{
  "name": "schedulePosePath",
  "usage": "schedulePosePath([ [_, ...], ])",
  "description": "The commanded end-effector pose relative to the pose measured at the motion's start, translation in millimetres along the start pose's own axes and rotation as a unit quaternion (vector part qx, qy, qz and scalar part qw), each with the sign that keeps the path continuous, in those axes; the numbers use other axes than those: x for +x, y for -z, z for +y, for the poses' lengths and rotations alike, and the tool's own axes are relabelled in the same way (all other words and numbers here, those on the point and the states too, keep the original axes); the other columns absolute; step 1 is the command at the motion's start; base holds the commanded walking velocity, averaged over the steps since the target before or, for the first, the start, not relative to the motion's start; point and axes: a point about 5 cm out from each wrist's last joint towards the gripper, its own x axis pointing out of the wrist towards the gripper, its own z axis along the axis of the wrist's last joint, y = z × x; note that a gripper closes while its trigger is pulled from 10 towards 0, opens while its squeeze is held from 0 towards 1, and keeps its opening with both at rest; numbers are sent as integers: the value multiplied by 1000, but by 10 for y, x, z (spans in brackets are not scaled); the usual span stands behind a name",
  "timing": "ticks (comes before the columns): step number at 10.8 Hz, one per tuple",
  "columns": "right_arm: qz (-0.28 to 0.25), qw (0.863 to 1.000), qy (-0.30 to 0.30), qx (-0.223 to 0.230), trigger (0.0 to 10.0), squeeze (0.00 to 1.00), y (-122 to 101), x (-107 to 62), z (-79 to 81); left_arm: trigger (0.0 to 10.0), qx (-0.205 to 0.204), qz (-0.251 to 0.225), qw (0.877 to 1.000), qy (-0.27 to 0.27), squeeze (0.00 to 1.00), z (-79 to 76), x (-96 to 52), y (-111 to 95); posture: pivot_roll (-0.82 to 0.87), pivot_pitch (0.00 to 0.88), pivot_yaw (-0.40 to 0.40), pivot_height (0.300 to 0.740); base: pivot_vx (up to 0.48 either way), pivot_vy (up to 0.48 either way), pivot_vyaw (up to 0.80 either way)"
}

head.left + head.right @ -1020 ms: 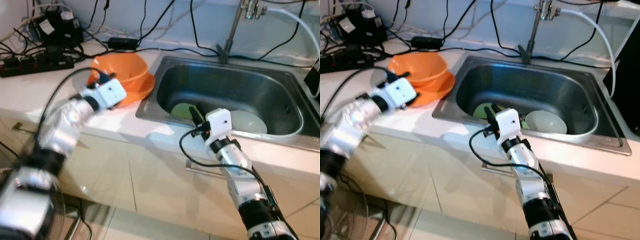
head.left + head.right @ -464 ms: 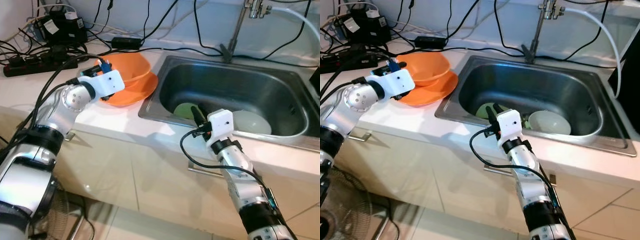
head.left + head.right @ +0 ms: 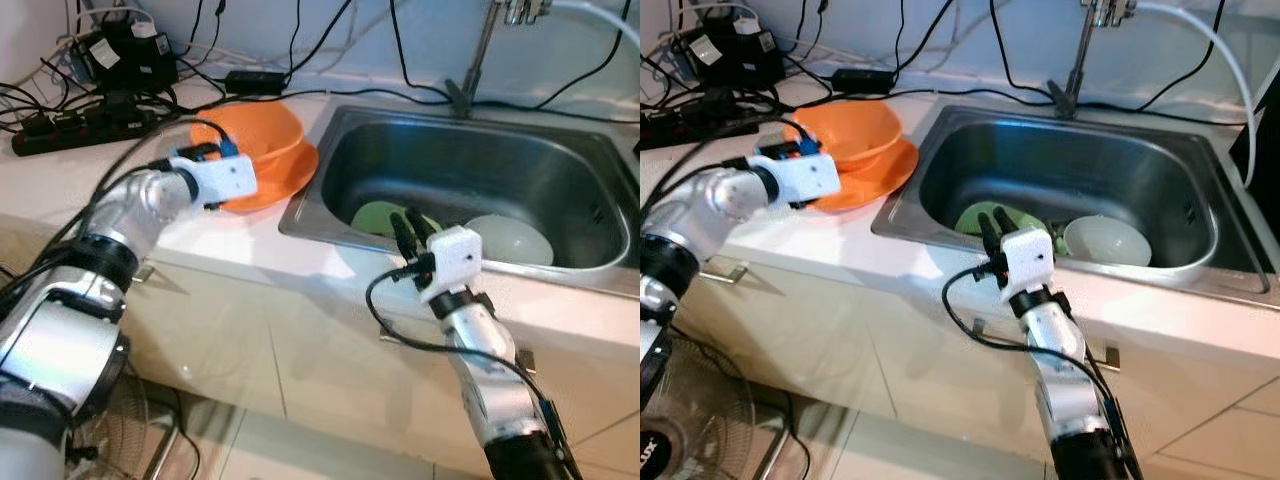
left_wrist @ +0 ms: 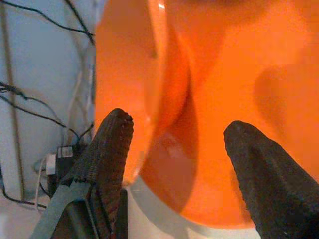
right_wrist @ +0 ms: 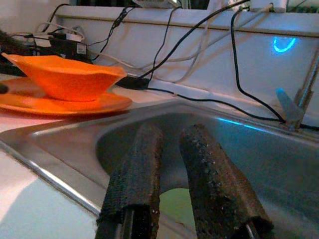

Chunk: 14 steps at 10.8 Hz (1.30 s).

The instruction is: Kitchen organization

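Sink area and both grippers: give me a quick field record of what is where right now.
left gripper: open, fingers either side of the orange plastic bowl
orange bowl: sits on the flat orange plate, on the counter left of the sink
right gripper: nearly closed, empty, above the front rim of the stainless steel sink
in sink: green plate, white bowl

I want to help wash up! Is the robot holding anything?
Nothing yet. Left gripper is open at the round orange plastic bowl's rim; right gripper is shut, empty.
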Motion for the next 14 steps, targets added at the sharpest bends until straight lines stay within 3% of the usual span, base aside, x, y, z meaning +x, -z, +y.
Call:
schedulePosePath([
  [1, 63, 998, -9, 7, 10000, 0, 220, -132, 66, 10000, 16, 3, 1000, -5, 0, 76, -4, -15, 139, 106, 81, 740, 0, 0, 0],
  [9, 89, 996, 10, 11, 10000, 0, 172, -404, 82, 10000, 58, 49, 996, -36, 0, 100, 51, -9, 74, 148, 95, 740, 0, 0, 0],
  [10, 94, 995, 14, 11, 10000, 0, 173, -444, 83, 1569, 63, 57, 996, -40, 0, 101, 55, -1, 64, 154, 98, 740, 0, 0, 0],
  [11, 97, 995, 18, 10, 10000, 0, 168, -463, 73, 0, 67, 60, 995, -42, 0, 105, 58, -3, 57, 160, 100, 740, 0, 0, 0],
  [14, 100, 995, 25, 6, 10000, 0, 133, -471, 37, 0, 63, 61, 995, -43, 0, 88, 66, -5, 53, 163, 100, 740, 0, 0, 0],
])
